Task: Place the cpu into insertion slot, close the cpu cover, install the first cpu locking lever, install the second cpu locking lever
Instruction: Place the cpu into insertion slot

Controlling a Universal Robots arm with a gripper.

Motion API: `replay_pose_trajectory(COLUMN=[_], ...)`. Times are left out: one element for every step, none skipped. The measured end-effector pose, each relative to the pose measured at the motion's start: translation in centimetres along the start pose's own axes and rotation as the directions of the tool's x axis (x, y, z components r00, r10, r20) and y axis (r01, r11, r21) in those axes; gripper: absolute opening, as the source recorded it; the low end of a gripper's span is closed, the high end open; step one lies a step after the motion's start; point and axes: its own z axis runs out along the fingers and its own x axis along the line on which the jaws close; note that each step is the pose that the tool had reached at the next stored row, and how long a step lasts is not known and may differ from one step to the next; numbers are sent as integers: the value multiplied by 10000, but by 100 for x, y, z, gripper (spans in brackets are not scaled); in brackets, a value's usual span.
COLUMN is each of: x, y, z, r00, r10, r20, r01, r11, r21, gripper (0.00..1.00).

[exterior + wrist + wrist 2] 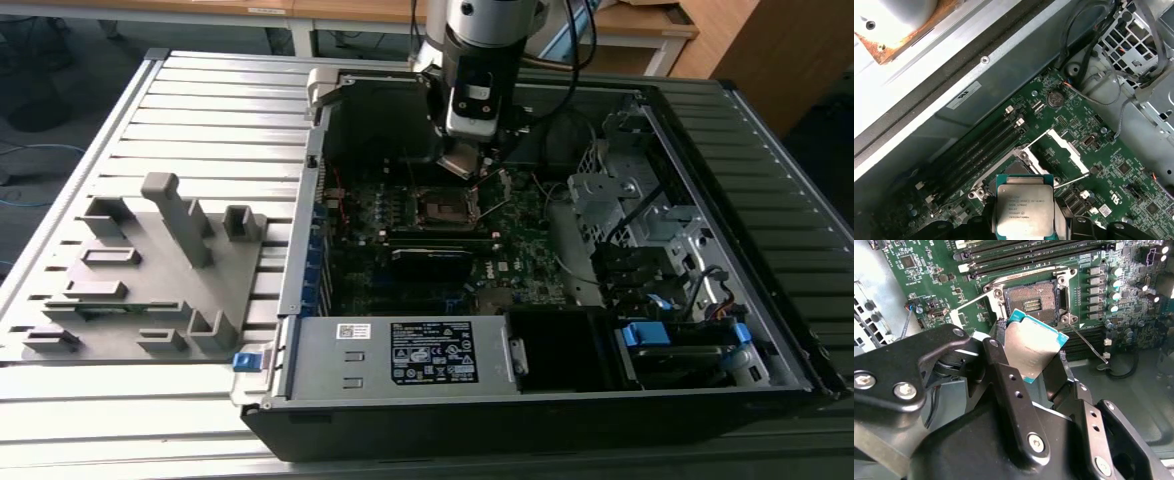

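Cpu (1036, 347) is off the board, clamped edge-on between the two fingers of the gripper (1034, 360). Jaws are closed on opposite sides of the chip, metal lid facing out. In the second wrist view it hangs tilted, one teal corner lowest, just short of the insertion slot (1033, 301); not touching.

Slot is bare, dark contact field exposed. Cpu cover (1072, 148) is swung up and away from the slot. One locking lever (1089, 342) is unlatched, its thin wire angled out over the board.

Exterior view: gripper (467, 160) sits at approx 1 o'clock of the slot (441, 207), close above it. PSU (400, 355) is at 6 o'clock, drive cage (627, 200) at 3, grey fixture tray (147, 270) at 9, well apart.

Judgement on the step: placing the cpu, early in the task.
- Level the chip before descent; tilt risks a corner digging into the contacts.
- Match chip orientation w/ the slot's keying; can't read the keys here.
- Come straight down, no sideways slide.
- Keep clear of the raised cover and lever.
- Release only once it sits flat inside the rim.
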Motion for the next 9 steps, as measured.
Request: replay_pose_trajectory(x=[0,0,0,0,0,0,0,0,0], y=[0,0,0,0,0,0,0,0,0], z=[0,0,0,0,0,0,0,0,0], r00=[10000,10000,10000,10000,10000,10000,9998,9996,9992], r10=[0,1,7,19,42,93,177,283,409], r20=[-1,0,0,1,4,8,16,25,37], r01=[0,-1,-7,-19,-42,-93,-177,-283,-408], r11=[10000,10000,10000,10000,10000,10000,9998,9996,9992], r21=[-1,0,0,-1,-1,-3,-6,-9,-14], gripper=[54,54,54,54,54,54,54,54,54])
